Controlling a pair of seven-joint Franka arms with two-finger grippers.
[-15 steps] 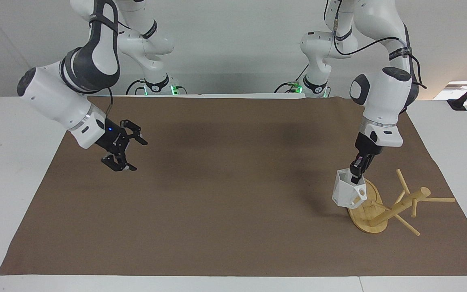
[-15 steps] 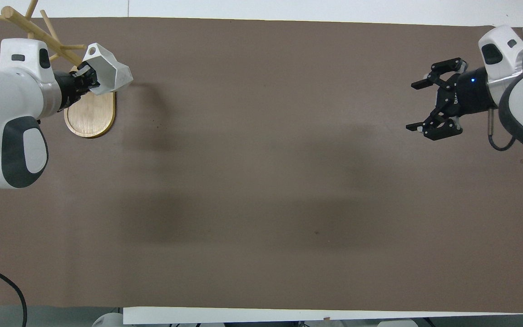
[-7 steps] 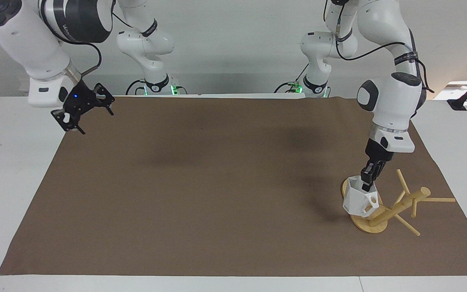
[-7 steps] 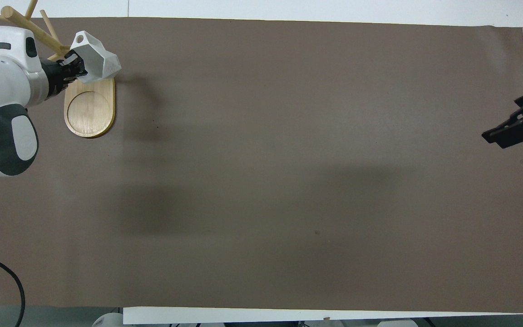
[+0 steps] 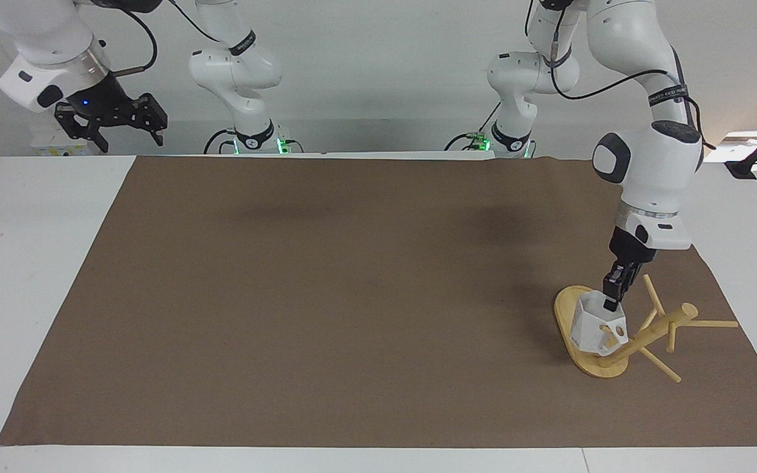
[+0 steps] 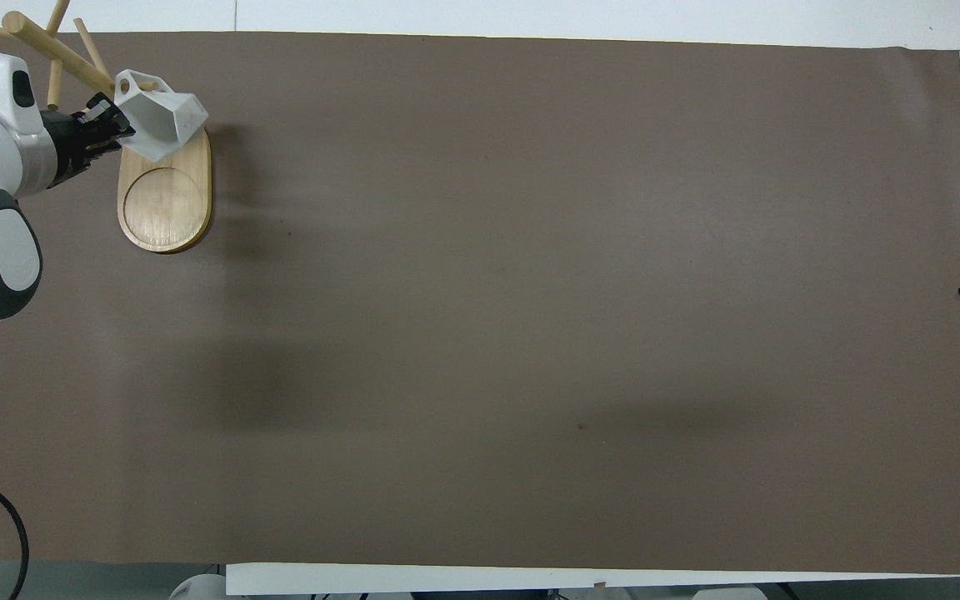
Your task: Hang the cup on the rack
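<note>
Table: a brown mat (image 5: 326, 295) covers most of it, with bare white margins at both ends.
Left arm: comes down at its own end of the table; the left gripper (image 5: 612, 303) is opening at the rim of the cup (image 5: 596, 325), over the rack.
Right arm: waits, raised high off its own end of the mat; the right gripper (image 5: 112, 125) hangs with fingers spread and empty.
Rack: the rack (image 5: 615, 335) stands at the left arm's end; its oval base (image 6: 165, 200) runs lengthwise toward the robots, pegs fanning from the post.
Cup: tilted over the base, its pierced handle (image 5: 617, 333) turned toward the post and seemingly meeting a low peg.
Key relation: the peg must thread a handle hole, I judge.
Room: open mat toward the right arm's end; the mat's edge lies close by the rack.
</note>
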